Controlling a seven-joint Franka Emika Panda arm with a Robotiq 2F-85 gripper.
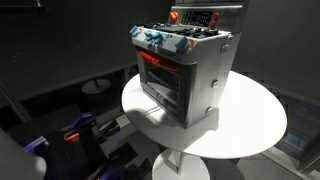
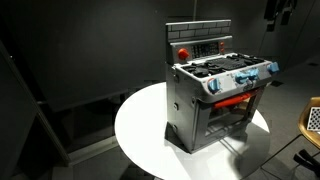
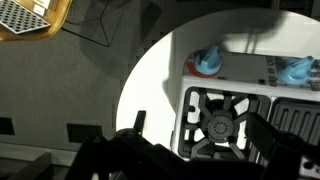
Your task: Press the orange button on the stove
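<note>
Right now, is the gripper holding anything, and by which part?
Nothing is held. In the wrist view the gripper hangs open above the stove, its jaws apart with nothing gripped between them.

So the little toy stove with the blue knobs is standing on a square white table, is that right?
Not quite. The table is round, not square, and both exterior views show its curved edge. The rest holds: the stove with its blue knobs stands on that white table.
</note>
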